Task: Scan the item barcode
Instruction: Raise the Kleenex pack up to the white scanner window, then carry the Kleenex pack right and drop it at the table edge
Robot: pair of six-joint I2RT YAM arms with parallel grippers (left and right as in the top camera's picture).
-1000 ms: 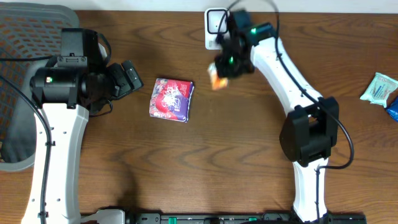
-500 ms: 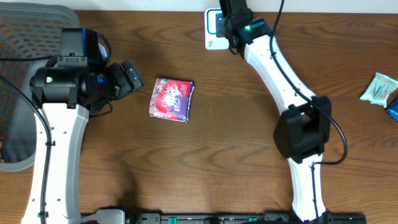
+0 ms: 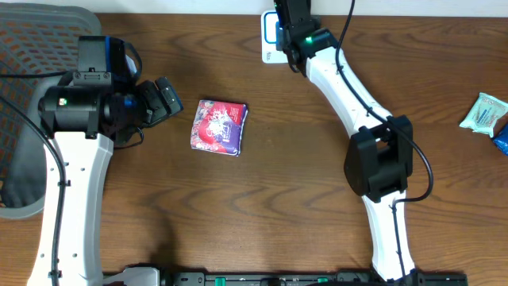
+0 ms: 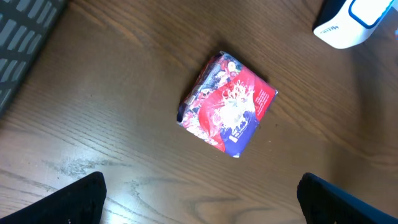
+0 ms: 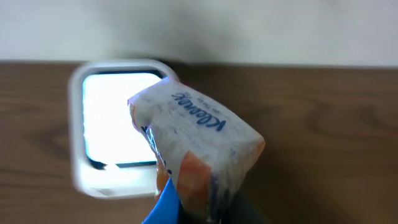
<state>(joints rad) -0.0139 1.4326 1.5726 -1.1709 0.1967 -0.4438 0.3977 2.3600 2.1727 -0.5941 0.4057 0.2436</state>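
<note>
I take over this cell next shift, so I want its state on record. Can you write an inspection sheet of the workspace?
Surface: brown wooden table, no spills seen.
Job's things: tissue pack held before the lit window of the white scanner at the far edge; red packet lying flat by the left arm.
Clutter: pale packet and blue packet at the right edge.
Grippers: left gripper open, empty; right gripper shut on the tissue pack.
Cables: black cable looping off the right arm.
Surroundings: grey plastic basket at the left; pale wall behind.

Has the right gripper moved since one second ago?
Yes. In the overhead view the right gripper went away from the robot, from short of the white scanner to over it.
</note>
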